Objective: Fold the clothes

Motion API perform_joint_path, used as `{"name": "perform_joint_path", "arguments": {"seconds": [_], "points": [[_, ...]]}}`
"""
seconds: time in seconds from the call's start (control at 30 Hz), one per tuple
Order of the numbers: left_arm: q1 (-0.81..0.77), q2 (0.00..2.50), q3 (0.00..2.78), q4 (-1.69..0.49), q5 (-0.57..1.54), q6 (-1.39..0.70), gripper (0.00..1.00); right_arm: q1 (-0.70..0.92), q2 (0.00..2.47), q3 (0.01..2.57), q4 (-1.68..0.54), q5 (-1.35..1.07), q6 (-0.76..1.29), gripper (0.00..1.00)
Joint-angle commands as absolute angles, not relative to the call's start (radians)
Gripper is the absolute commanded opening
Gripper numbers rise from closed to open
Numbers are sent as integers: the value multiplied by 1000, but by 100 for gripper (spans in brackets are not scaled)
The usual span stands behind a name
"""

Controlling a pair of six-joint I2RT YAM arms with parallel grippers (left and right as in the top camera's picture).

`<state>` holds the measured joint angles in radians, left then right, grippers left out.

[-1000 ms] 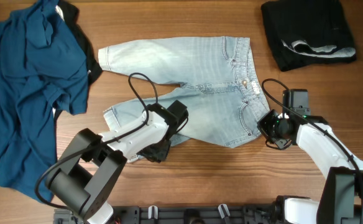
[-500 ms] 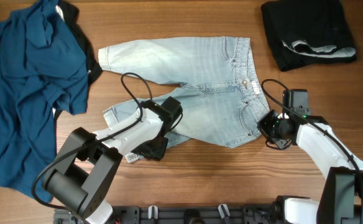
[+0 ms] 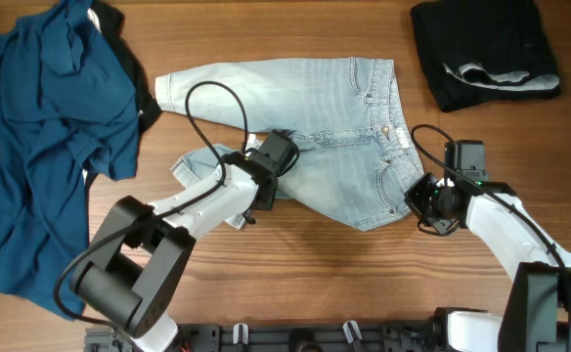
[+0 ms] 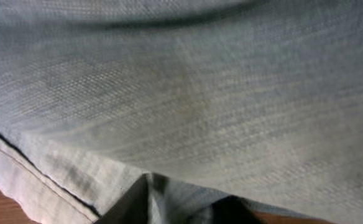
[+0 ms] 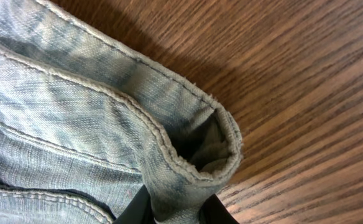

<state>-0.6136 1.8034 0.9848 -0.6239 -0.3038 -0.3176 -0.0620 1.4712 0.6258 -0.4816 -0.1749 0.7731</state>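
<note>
Overhead, the tabletop [image 3: 325,284] carries jeans [image 3: 334,171] at centre, long axis left to right, waistband at right. A blue shirt [image 3: 41,147] crowds the left edge; bare wood lies below. The left claw [image 3: 261,191] is closing on the lower leg, nearest the upper leg above it; the right claw [image 3: 415,202] pinches the waistband's lower corner.

Bright even light, soft shadows, jeans [image 4: 181,93] blurred in left wrist view, sharp in right wrist view
</note>
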Motion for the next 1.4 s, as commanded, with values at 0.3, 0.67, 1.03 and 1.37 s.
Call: {"name": "perform_joint_path", "arguments": {"seconds": [0.3, 0.67, 1.03, 1.37], "points": [[-602, 1898, 915, -826, -138, -321, 49, -60, 1487, 613, -491, -150, 759, 17], [-607, 1898, 916, -899, 19, -321, 25, -60, 1487, 613, -495, -150, 759, 17], [-586, 1787, 987, -1048, -96, -329, 4, -71, 1429, 711, -626, -121, 692, 4], [-319, 1268, 1042, -1203, -145, -267, 4, -249, 1253, 956, -915, -128, 590, 4]]}}
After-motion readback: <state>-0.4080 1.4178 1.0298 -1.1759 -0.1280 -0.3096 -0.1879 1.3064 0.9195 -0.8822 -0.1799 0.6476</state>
